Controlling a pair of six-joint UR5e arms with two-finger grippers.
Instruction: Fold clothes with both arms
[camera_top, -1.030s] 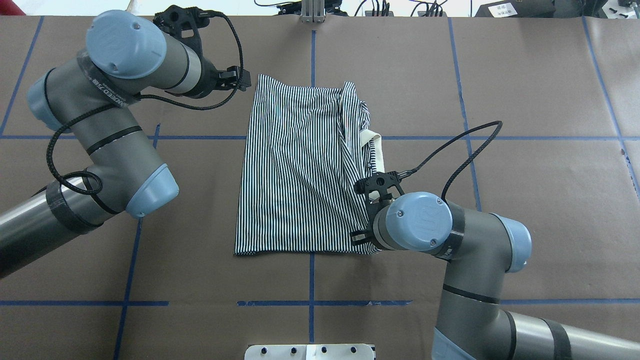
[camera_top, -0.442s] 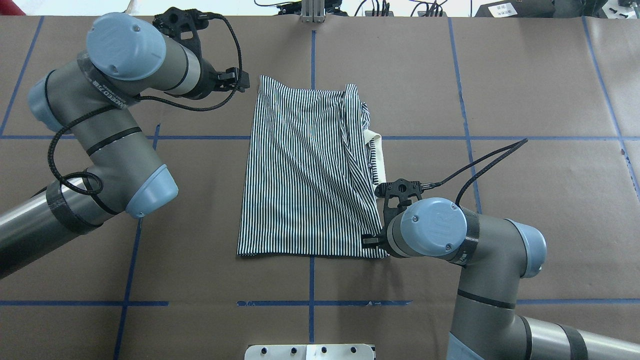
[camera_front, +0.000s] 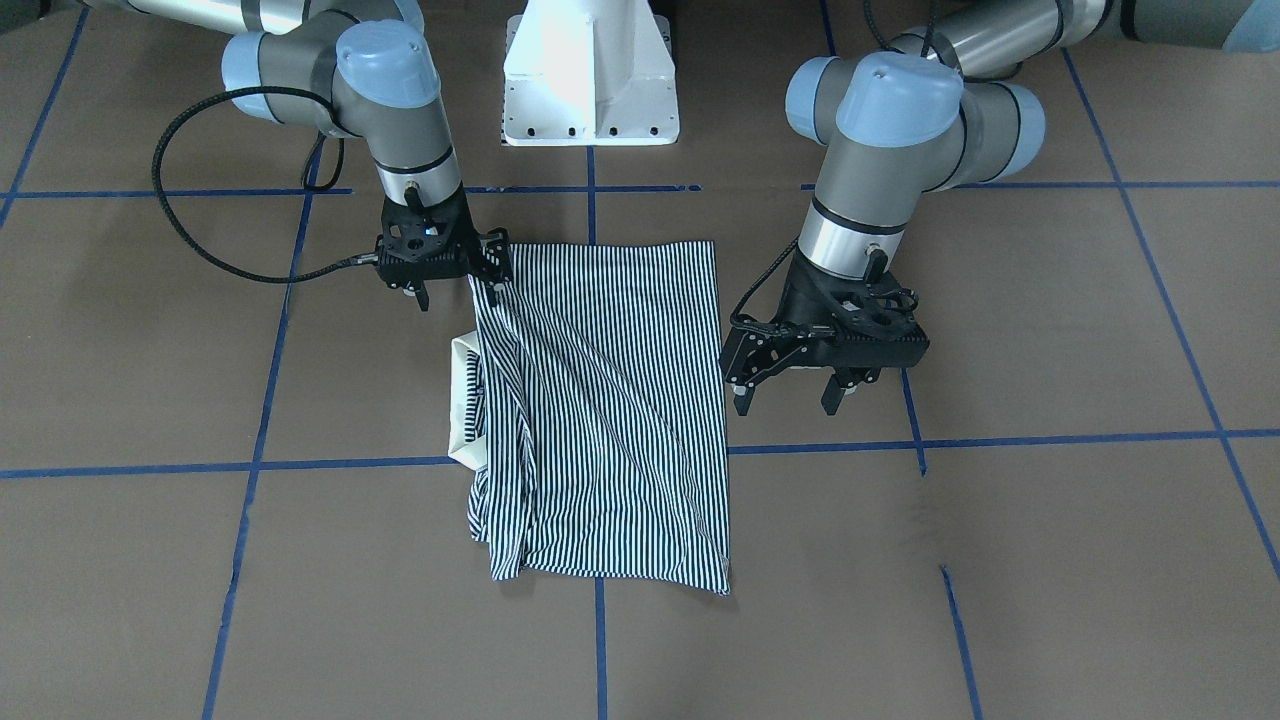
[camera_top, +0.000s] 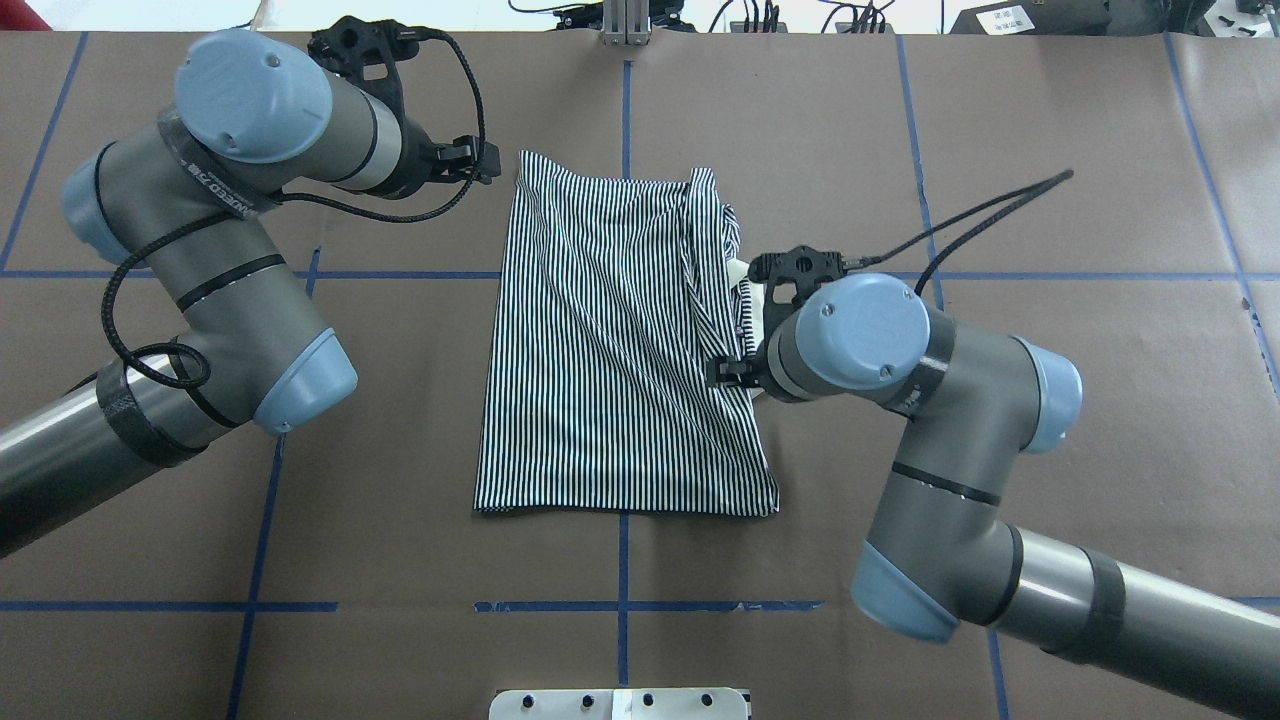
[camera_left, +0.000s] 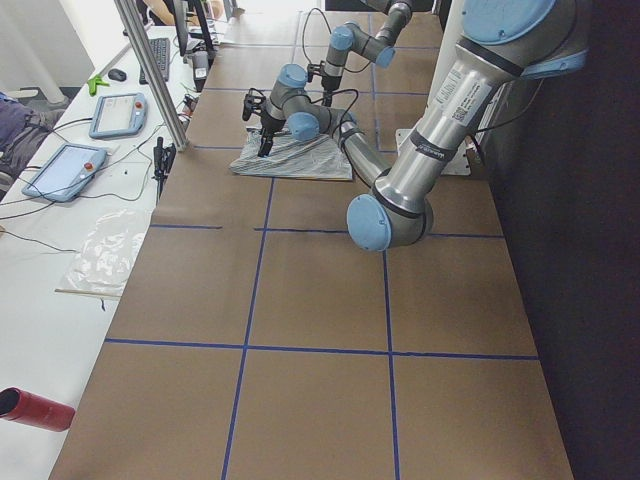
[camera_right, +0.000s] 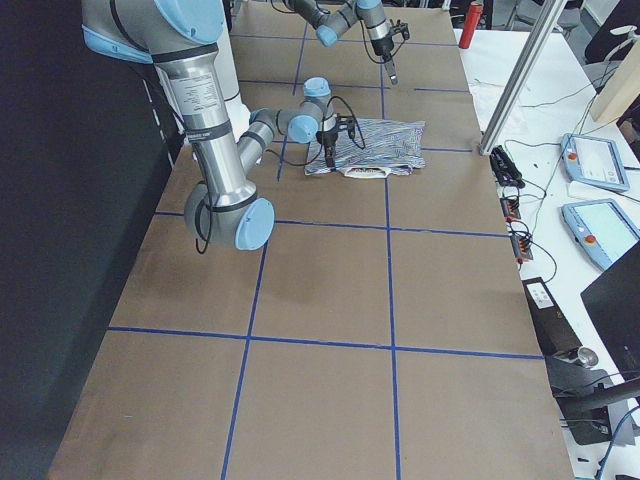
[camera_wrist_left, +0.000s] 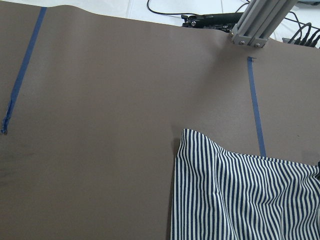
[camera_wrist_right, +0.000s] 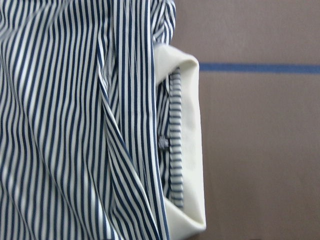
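Striped polo shirt (camera_top: 610, 350) lay part-folded mid table (camera_top: 1050, 450), cream collar (camera_wrist_right: 192, 140) poking out its right side. We were opening right gripper (camera_front: 461, 293), empty, at that edge, prob. to regrasp. Left gripper (camera_front: 785, 400) hung spread, beside the shirt's left edge.

the right tool (camera_front: 458, 292) now hangs beside the collar (camera_wrist_right: 192, 125), away from the shirt's (camera_top: 610, 340) near corner, which lies pulled outward.

Robotics lab: tape-gridded table (camera_top: 1100, 450), teach pendants (camera_left: 117, 113), aluminium framing (camera_left: 150, 70).
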